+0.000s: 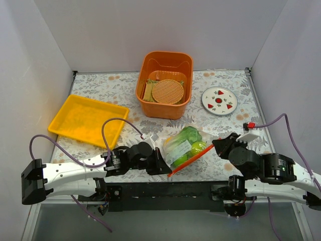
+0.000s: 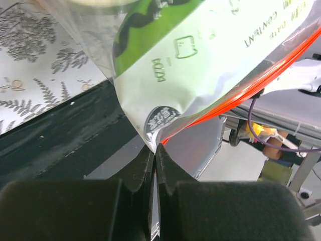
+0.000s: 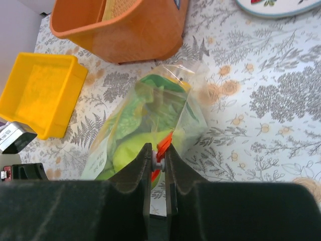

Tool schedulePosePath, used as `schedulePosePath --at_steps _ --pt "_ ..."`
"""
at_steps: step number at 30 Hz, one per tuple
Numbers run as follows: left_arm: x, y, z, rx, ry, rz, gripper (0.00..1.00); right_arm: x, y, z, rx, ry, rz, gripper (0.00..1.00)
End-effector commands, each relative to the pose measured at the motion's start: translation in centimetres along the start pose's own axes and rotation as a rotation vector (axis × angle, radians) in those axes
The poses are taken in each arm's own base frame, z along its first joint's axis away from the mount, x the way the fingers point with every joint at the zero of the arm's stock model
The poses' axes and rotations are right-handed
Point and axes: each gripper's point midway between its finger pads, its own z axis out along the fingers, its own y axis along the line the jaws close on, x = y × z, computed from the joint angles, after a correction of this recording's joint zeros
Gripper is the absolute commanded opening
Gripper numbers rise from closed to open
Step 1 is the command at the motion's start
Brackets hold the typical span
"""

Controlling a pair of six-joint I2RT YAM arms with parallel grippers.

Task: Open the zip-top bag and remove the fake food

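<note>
Zip-top bag (image 1: 184,145) sits at the near middle of the counter (image 1: 125,85), in front of the orange basket (image 1: 163,110), strung between the two arms. Its orange-red zip strip (image 1: 193,159) runs diagonally along the near edge and looks unbroken from end to end.

Left end effector (image 1: 164,166): fingers pressed together, pinching the bag's lower left corner where the strip ends. The left wrist view shows the fingertips (image 2: 154,148) meeting on the plastic, with the bag (image 2: 210,65) spreading up and away from them and the strip (image 2: 281,65) slanting to the right.

Right end effector (image 1: 216,144): narrow, clamped on the other end of the strip. The right wrist view shows the fingers (image 3: 158,150) nipping the orange strip (image 3: 163,145) at the bag's mouth.

Fake food (image 1: 188,139) is inside the bag: green and yellow-green pieces, with a pale leafy shape showing through the film (image 3: 145,120).

Elsewhere: a tan woven disc (image 1: 168,92) lies in the basket, a yellow tray (image 1: 75,120) sits to the left, and a white plate (image 1: 219,94) with red marks sits to the right.
</note>
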Motion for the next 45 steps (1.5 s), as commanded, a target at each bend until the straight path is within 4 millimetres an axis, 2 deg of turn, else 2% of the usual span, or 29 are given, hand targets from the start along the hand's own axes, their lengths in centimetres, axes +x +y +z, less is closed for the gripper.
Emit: schedulePosePath --at_steps 1,2,4,7,8,10,12,13,15,16,18,19,22,23,25,31,32,34,35,40,42,44,45 --pt "0.9 -1.3 -0.9 0.002 0.075 0.084 0.00 -5.6 1.3 -0.6 0.047 -0.162 -0.112 0.12" --pt "1.0 -1.8 -0.9 0.012 0.081 0.101 0.00 -7.0 2.1 -1.2 0.036 -0.181 -0.097 0.12" --pt "1.1 -3.3 -1.2 0.045 0.106 0.119 0.00 -8.0 3.2 -1.1 0.046 -0.199 -0.140 0.12" --pt "1.4 -5.0 -1.1 0.096 0.135 0.125 0.00 -9.2 6.2 -1.0 0.021 -0.212 -0.205 0.13" --pt "1.4 -5.8 -1.0 0.127 0.133 0.126 0.00 -8.7 7.2 -0.3 0.026 -0.200 -0.283 0.13" --pt "1.3 -6.4 -0.7 0.140 0.136 0.126 0.00 -7.8 9.4 0.6 -0.008 -0.174 -0.293 0.13" --pt "1.1 -6.6 -0.2 0.141 0.128 0.122 0.00 -5.2 11.2 2.3 -0.039 -0.095 -0.365 0.13" --pt "0.9 -6.5 0.0 0.139 0.117 0.117 0.00 -4.8 11.7 3.3 -0.046 -0.088 -0.352 0.11" --pt "0.8 -6.4 0.4 0.151 0.108 0.108 0.00 -1.9 11.9 5.7 -0.080 0.009 -0.389 0.09" --pt "0.7 -6.4 0.7 0.151 0.100 0.098 0.00 -0.9 11.9 6.5 -0.096 0.036 -0.386 0.06" --pt "0.6 -6.1 1.2 0.155 0.090 0.092 0.00 0.1 13.4 7.2 -0.189 0.060 -0.345 0.05" --pt "0.6 -5.7 1.4 0.148 0.085 0.089 0.00 0.7 13.0 7.7 -0.188 0.069 -0.342 0.05" --pt "0.2 -5.1 1.7 0.135 0.059 0.088 0.01 0.9 13.7 8.0 -0.208 0.081 -0.329 0.05" --pt "0.0 -4.7 1.7 0.119 0.046 0.092 0.08 1.2 13.6 8.3 -0.198 0.092 -0.338 0.04" --pt "-0.3 -4.3 1.5 0.101 0.028 0.098 0.09 1.4 13.9 8.5 -0.205 0.101 -0.338 0.04" --pt "-1.2 -4.1 -0.3 0.073 -0.027 0.122 0.29 0.8 14.1 9.1 -0.225 0.099 -0.314 0.03" --pt "-1.2 -3.4 -0.5 0.046 -0.028 0.124 0.31 0.9 14.0 9.1 -0.230 0.104 -0.315 0.03" --pt "-1.6 -3.4 -1.3 0.029 -0.053 0.127 0.31 0.8 14.3 9.2 -0.251 0.105 -0.302 0.03" --pt "-1.5 -2.6 -1.6 -0.012 -0.046 0.132 0.32 1.1 14.3 9.3 -0.262 0.115 -0.301 0.03" --pt "-3.4 -2.7 -3.5 -0.058 -0.139 0.180 0.37 1.1 14.3 9.5 -0.277 0.123 -0.294 0.02" --pt "-4.4 -2.7 -3.4 -0.101 -0.172 0.229 0.40 1.2 14.4 9.5 -0.282 0.125 -0.288 0.02" --pt "-5.0 -3.5 -3.6 -0.116 -0.188 0.263 0.41 1.2 14.6 9.5 -0.289 0.127 -0.285 0.01" --pt "-5.5 -2.6 -3.1 -0.174 -0.202 0.286 0.41 1.3 14.6 9.5 -0.290 0.130 -0.286 0.01"
